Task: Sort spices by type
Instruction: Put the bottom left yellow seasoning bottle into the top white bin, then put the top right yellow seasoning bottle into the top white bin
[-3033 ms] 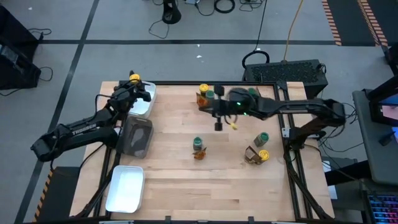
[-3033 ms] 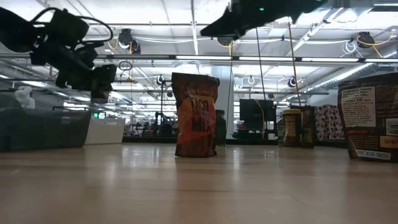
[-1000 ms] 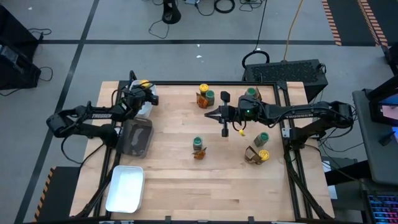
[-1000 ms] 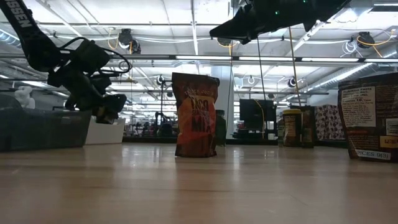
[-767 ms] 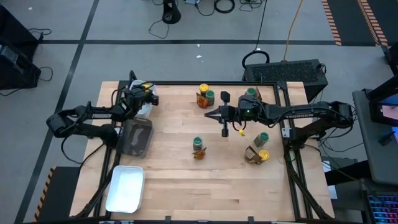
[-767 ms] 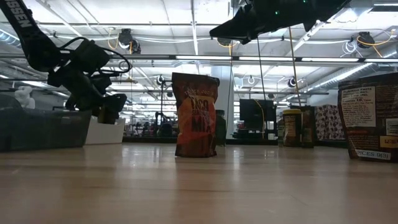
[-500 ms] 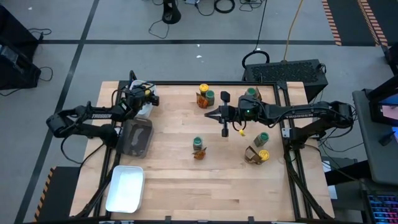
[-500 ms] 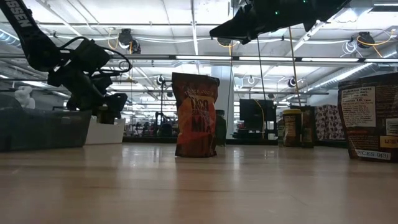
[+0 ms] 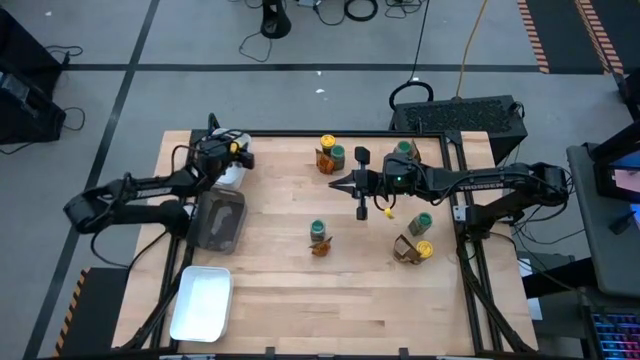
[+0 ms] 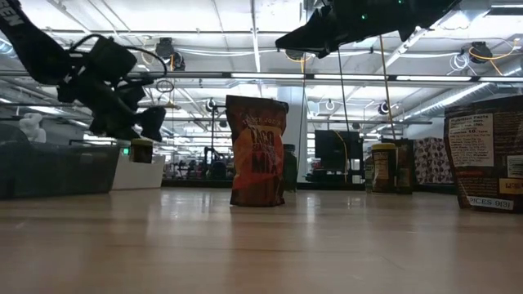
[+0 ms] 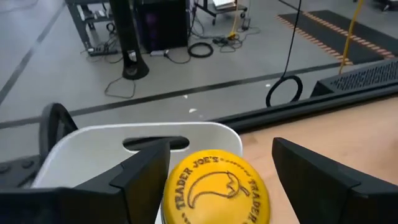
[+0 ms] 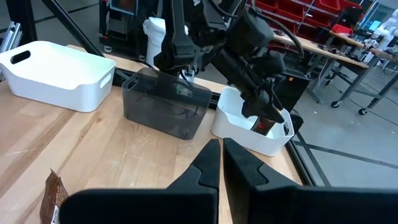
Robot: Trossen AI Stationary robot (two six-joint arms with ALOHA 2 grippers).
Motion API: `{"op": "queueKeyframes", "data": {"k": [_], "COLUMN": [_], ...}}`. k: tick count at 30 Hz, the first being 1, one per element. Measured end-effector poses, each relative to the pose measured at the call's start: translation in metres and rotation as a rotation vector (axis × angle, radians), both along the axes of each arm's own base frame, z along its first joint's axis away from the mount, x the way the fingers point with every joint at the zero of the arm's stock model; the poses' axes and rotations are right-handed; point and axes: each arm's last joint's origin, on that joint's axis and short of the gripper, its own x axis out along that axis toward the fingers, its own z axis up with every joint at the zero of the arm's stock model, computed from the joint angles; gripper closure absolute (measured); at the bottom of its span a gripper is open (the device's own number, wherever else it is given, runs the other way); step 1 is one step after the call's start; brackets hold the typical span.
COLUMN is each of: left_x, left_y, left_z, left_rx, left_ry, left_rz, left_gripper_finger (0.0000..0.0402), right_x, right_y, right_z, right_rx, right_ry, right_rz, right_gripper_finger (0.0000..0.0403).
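- Wooden table (image 9: 280, 285) fills the high view, with a grey floor around it and a workshop hall behind it in the low view.
- 3 trays line its left edge: a white tray (image 9: 232, 172) at the far corner, a dark grey tray (image 9: 222, 220) in the middle, and a second white tray (image 9: 202, 302) at the near corner.
- Left gripper (image 9: 232, 150) hangs over the far white tray; its fingers (image 11: 134, 174) stand apart on either side of a yellow-lidded jar (image 11: 217, 190), and I cannot tell whether they touch it.
- Right gripper (image 9: 340, 184) hovers above the table's middle with its fingers pressed together, holding nothing.
- A green-lidded jar (image 9: 318, 231) stands beside an orange-brown packet (image 9: 321, 248) near the centre.
- Near the far edge sit another yellow-lidded jar (image 9: 326, 144) and a green-lidded jar (image 9: 339, 155).
- On the right, a brown packet (image 9: 405, 248) stands next to 1 more yellow-lidded jar (image 9: 424, 249), with 1 more green-lidded jar (image 9: 420, 223) close by.
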Motion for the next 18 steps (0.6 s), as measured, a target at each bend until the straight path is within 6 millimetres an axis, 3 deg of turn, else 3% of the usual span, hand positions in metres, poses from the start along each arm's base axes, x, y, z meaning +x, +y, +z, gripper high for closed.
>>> {"op": "queueKeyframes", "data": {"k": [11, 18], "left_x": [-0.015, -0.015], "left_y": [-0.015, -0.030], "left_z": [0.030, 0.054], "left_rx": [0.090, 0.101], "left_ry": [-0.096, -0.258], "left_rz": [-0.019, -0.369], "left_gripper_finger": [0.0116, 0.0116], "right_x": [0.000, -0.014], "right_y": [0.000, -0.007], "right_z": [0.000, 0.010], "right_rx": [0.004, -0.002], "right_ry": [0.002, 0.020], "right_rz": [-0.008, -0.308], "right_gripper_finger": [0.0403, 0.0403]}}
